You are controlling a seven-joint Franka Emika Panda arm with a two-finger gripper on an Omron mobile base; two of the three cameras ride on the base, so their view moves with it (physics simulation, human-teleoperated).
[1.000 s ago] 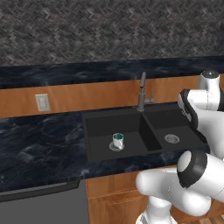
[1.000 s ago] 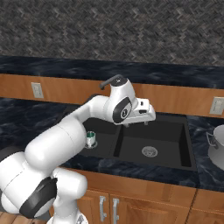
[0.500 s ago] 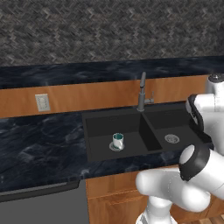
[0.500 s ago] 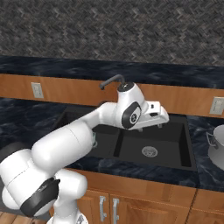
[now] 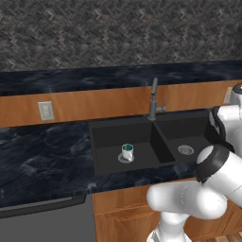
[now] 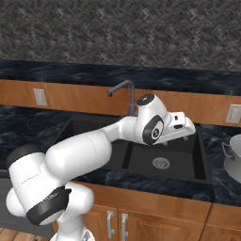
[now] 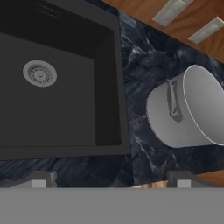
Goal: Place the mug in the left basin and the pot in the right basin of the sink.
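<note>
The white mug (image 5: pixel 127 152) with a teal inside stands upright in the left basin (image 5: pixel 111 142) of the black sink (image 5: pixel 142 124), on its drain. My gripper (image 6: pixel 184 129) hovers over the right basin (image 6: pixel 162 160), out toward its right end, open and holding nothing. In the hand view its fingertips (image 7: pixel 41 179) stand wide apart above the counter's front edge. The grey pot (image 7: pixel 188 109) stands on the dark counter right of the sink, with a side handle facing the basin. The pot (image 6: pixel 233 157) also shows at the right edge of the right base view.
A tall grey faucet (image 5: pixel 153 99) rises behind the divider. The right basin's steel drain (image 7: pixel 40 73) is bare. Wall outlets (image 7: pixel 170 12) sit on the wooden backsplash behind the pot. Dark marble counter (image 5: pixel 42 156) runs left of the sink.
The arm has swung to the right, carrying the open gripper from over the sink's middle toward the right end of the right basin. The mug has stayed in place.
</note>
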